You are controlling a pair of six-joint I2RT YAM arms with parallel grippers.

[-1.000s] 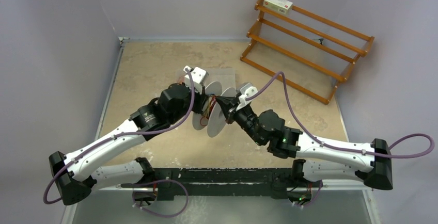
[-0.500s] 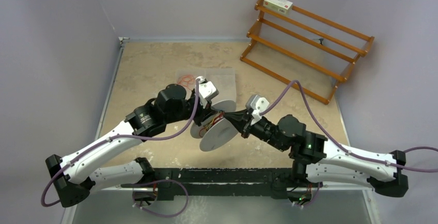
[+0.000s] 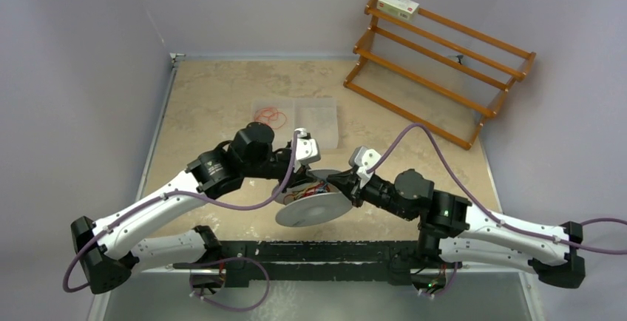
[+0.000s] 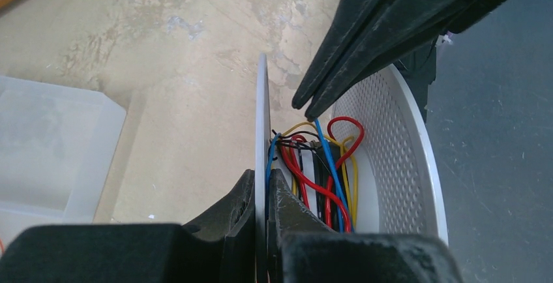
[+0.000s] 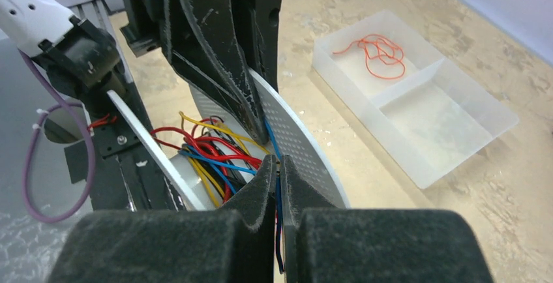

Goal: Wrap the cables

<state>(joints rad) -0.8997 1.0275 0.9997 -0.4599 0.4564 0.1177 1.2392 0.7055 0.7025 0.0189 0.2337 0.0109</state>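
Top external: the spool (image 3: 314, 207) has been turned so its discs run left-right, still steeply on edge; winding is judged ongoing. Its flange is clamped by the left hand (image 4: 262, 182), the blue cable (image 4: 328, 159) at its core by the right hand (image 5: 279, 165).

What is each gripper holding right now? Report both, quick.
Left gripper: jaws closed on the thin round white plastic spool disc.
Right gripper: jaws closed on the thin blue cable.

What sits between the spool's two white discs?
Red, yellow, blue and black cables, tangled. The spool core is mostly covered by them; the left fingers hide the lower loops.
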